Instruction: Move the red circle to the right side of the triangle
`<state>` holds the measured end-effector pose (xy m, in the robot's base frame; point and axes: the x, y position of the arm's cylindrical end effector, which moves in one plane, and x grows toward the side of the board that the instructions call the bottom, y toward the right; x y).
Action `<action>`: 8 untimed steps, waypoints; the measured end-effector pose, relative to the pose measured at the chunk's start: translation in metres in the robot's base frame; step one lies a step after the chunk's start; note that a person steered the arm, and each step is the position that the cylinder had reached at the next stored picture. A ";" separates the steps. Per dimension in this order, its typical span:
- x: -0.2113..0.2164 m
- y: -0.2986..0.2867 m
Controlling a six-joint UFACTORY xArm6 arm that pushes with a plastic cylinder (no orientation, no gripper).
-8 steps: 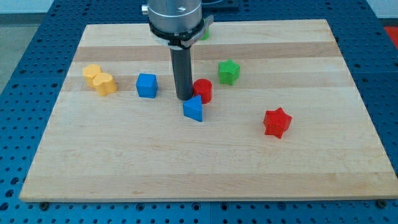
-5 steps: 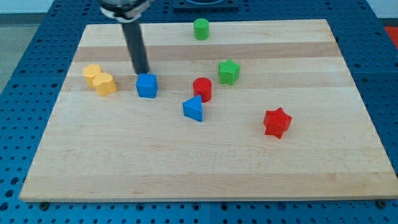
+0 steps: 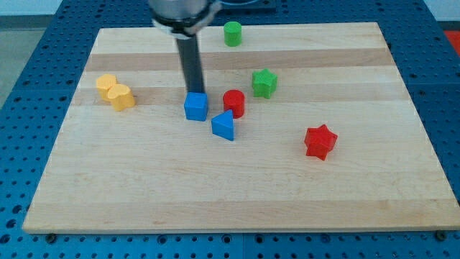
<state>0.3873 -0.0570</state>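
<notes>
The red circle [image 3: 233, 103] stands on the wooden board just above and to the right of the blue triangle [image 3: 223, 126]. A blue cube [image 3: 195, 106] sits to the left of the red circle. My tip [image 3: 195, 93] stands at the cube's top edge, touching it or nearly so. The rod rises from there toward the view's top.
A green star [image 3: 264, 83] lies up and right of the red circle. A green cylinder [image 3: 232, 33] is near the board's top edge. A red star [image 3: 320, 141] lies at the right. A yellow heart-like block [image 3: 116, 91] lies at the left.
My tip swung from beside the red circle over to the top edge of the blue cube, then came back right. The blue cube has slid right, closer to the red circle and triangle.
</notes>
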 end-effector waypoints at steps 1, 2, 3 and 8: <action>0.005 0.013; 0.004 0.008; -0.017 0.019; 0.048 0.071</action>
